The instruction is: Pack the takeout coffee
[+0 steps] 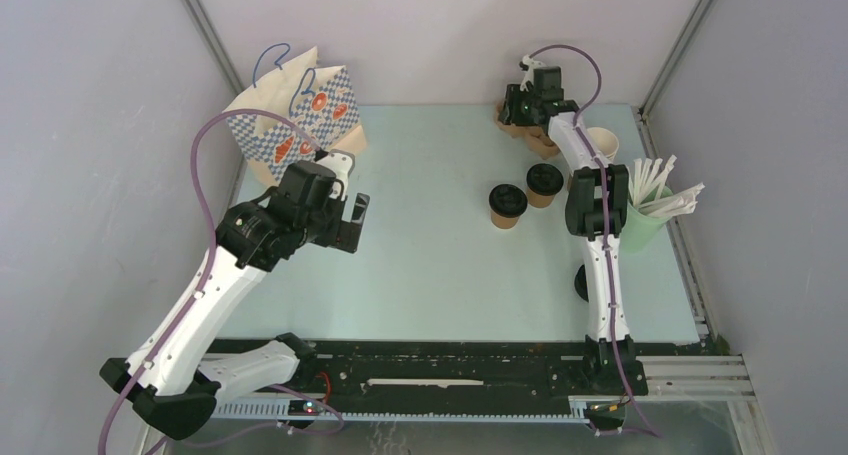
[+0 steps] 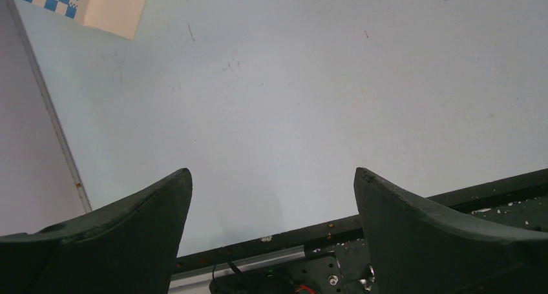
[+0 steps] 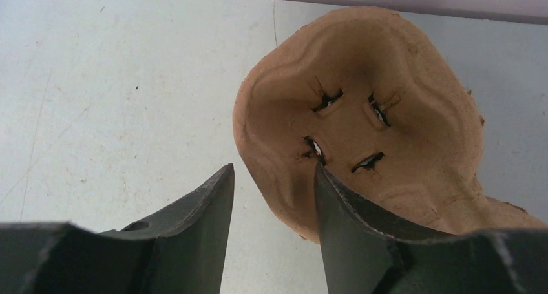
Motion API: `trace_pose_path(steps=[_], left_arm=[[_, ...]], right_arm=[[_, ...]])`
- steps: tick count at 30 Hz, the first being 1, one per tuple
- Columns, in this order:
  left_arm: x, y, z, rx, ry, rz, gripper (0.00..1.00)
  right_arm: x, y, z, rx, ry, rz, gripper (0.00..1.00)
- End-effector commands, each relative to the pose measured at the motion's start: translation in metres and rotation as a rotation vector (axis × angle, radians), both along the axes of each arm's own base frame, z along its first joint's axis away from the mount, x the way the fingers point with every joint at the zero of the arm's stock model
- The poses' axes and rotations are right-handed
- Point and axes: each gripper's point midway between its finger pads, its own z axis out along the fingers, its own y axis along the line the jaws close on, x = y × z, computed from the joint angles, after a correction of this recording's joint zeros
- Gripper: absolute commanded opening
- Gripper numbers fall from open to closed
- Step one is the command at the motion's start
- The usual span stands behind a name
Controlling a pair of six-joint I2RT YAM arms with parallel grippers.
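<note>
Stock: two brown kraft-paper cups w/ round black plastic lids, near cup and far cup, mid-desk toward right edge.
R gripper: far-right corner, unclenched, straddling rim of brown moulded-pulp carrier.
L gripper: spread, empty.
Rec.: seat rim deep before closing.

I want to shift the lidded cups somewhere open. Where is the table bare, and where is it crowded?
Bare: the broad middle of the table, from the paper bag across to the two lidded cups. Crowded: the right side, around the pulp carrier, straw holder and right arm.
</note>
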Motion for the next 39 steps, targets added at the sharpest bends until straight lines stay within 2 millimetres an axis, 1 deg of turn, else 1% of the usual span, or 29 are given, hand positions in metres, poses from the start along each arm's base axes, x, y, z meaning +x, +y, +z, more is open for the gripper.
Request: trace_pose_path(steps=[1,6,7,9,12,13,16,18,24,28,32,35,39], left_arm=[[0.0037,-0.0027,0.0221,-0.029,-0.05,-0.017,1.0],[0.0042,-0.0028,0.0222,-0.025,-0.048,-0.02,1.0],[0.0043,-0.0031,0.0222,-0.025,-0.048,-0.021,1.0],[0.0045,-0.0031,0.0224,-0.023,-0.047,-0.022,1.0],[0.0047,-0.0033,0.022,-0.023,-0.045,-0.022,1.0],[0.0048,-0.0034,0.0228,-0.024,-0.048,-0.022,1.0],[0.0051,-0.0029,0.0232,-0.021,-0.048,-0.021,1.0],[0.0051,-0.003,0.0229,-0.019,-0.047,-0.023,1.0],[0.0058,-0.0034,0.0232,-0.016,-0.046,-0.026,1.0],[0.0063,-0.004,0.0226,-0.013,-0.044,-0.03,1.0],[0.0065,-0.0043,0.0229,-0.015,-0.045,-0.031,1.0],[0.0058,-0.004,0.0229,-0.016,-0.044,-0.029,1.0],[0.0059,-0.0046,0.0228,-0.019,-0.042,-0.03,1.0]], right_arm=[[0.0138,-0.0024,0.0122,-0.016,-0.076,0.021,0.58],[0.0176,0.0,0.0138,0.0,-0.084,0.033,0.58],[0.0176,0.0007,0.0149,0.016,-0.083,0.034,0.57],[0.0178,0.0005,0.0168,0.055,-0.077,0.029,0.5],[0.0175,0.0017,0.0145,0.111,-0.064,0.031,0.45],[0.0177,0.0021,0.0155,0.126,-0.063,0.034,0.45],[0.0186,0.0023,0.016,0.151,-0.063,0.033,0.5],[0.0195,0.0006,0.0156,0.159,-0.061,0.024,0.5],[0.0199,-0.0016,0.0146,0.191,-0.051,0.022,0.45],[0.0191,-0.0001,0.0146,0.173,-0.054,0.033,0.5],[0.0197,-0.0015,0.0138,0.164,-0.048,0.027,0.52],[0.0195,-0.0045,0.0121,0.148,-0.041,0.016,0.51],[0.0184,-0.0064,0.0095,0.13,-0.033,0.009,0.46]])
